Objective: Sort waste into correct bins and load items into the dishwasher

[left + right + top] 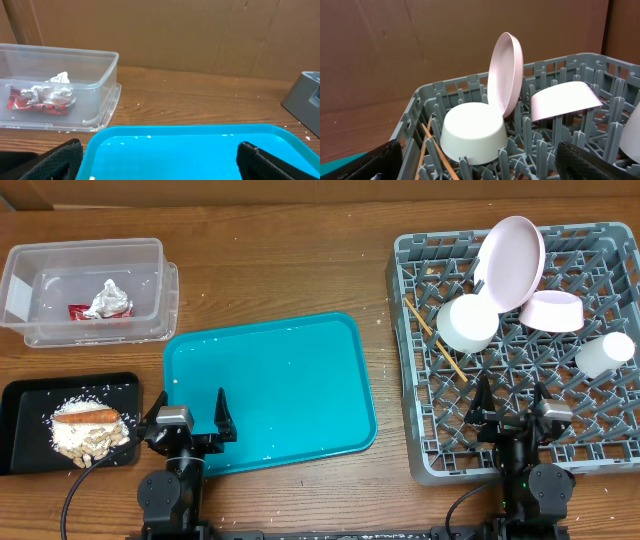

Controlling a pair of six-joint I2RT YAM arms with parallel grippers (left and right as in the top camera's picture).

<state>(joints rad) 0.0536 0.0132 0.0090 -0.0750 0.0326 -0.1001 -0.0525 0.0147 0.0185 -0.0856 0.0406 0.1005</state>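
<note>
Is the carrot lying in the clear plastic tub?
No, the carrot lies on the rice in the black tray, not the clear tub.

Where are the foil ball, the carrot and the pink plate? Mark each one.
foil ball (108, 300), overhead view, its crumpled middle.
carrot (86, 416), overhead view, halfway along it.
pink plate (505, 75), right wrist view, middle of its visible face.
</note>
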